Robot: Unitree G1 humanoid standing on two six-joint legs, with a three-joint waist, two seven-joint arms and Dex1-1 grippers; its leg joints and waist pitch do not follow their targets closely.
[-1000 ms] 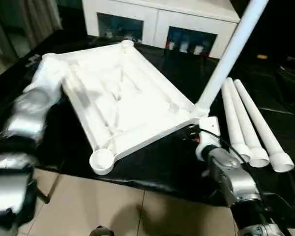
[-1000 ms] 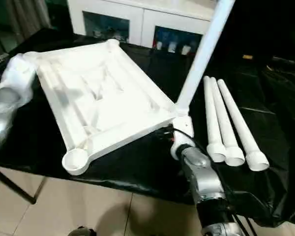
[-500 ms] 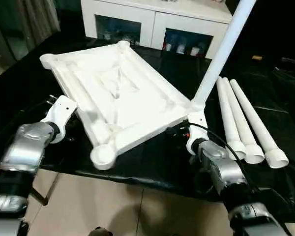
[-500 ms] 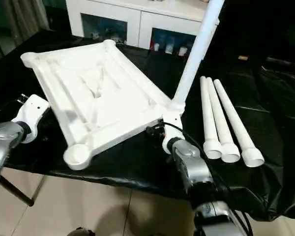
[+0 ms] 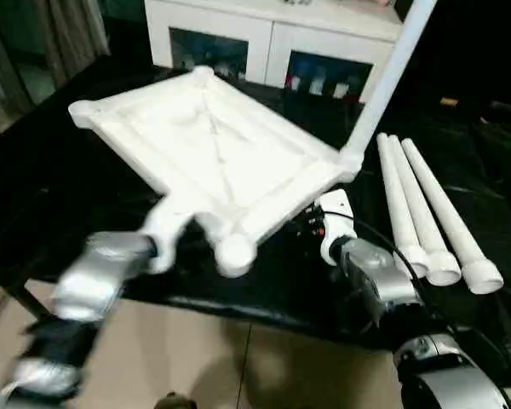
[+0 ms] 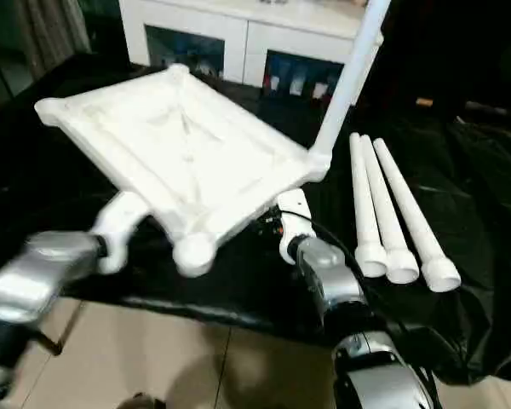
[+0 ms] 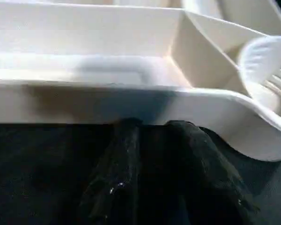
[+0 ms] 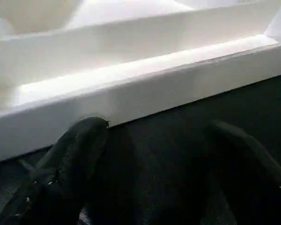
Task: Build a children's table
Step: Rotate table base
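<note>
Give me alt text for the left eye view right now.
An upside-down white tabletop lies on a black-covered table with one leg standing in its far right corner. The left pincer and right pincer reach its near edges; three loose legs lie to the right.

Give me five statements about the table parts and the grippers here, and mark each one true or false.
1. One leg stands fitted in a corner of the tabletop. True.
2. Four loose legs lie on the black cloth. False: three loose legs lie there, side by side.
3. The tabletop lies with its ribbed underside up. True.
4. The right gripper is clamped on the standing leg. False: its fingers stand wide apart at the tabletop's edge, holding nothing.
5. The loose legs lie on the robot's left. False: they lie on its right.
</note>
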